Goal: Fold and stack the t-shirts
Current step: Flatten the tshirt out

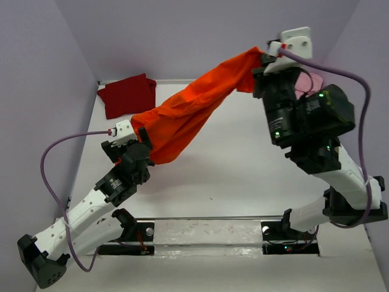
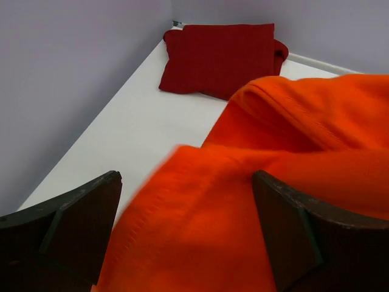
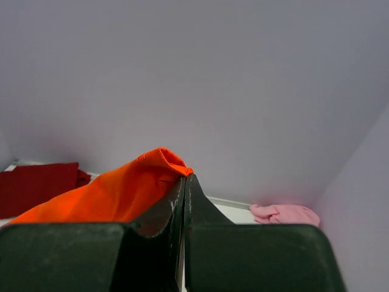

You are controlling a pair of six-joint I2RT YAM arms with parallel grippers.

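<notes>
Top external view: the orange shirt point(image 1: 188, 115) hangs in the air as a long bunched band, its long axis running on a slant from the upper right down to the lower left. Its upper end is clamped in the right gripper point(image 1: 264, 61), whose arm is raised high over the far right of the table point(image 1: 231, 176). Its lower end sags at the left gripper point(image 1: 143, 137), whose arm reaches low and forward from the near left. The red shirt point(image 1: 127, 95) lies folded in the far left corner, and the pink shirt point(image 1: 307, 82) shows partly behind the right arm. That makes three shirts, one of each colour, and two arms. Left wrist view: the left gripper point(image 2: 188, 231) is spread wide, with orange cloth point(image 2: 243, 213) lying loose between its fingers point(image 2: 79, 225), unpinched. The red shirt point(image 2: 219, 58) lies beyond on the table point(image 2: 140, 134), well apart. Right wrist view: the right gripper point(image 3: 184, 194) is pressed tight on a peak of the orange shirt point(image 3: 121, 191), which falls away to the left. The red shirt point(image 3: 36, 185) sits far left and the pink shirt point(image 3: 285, 214) lies crumpled at the right by the wall.
</notes>
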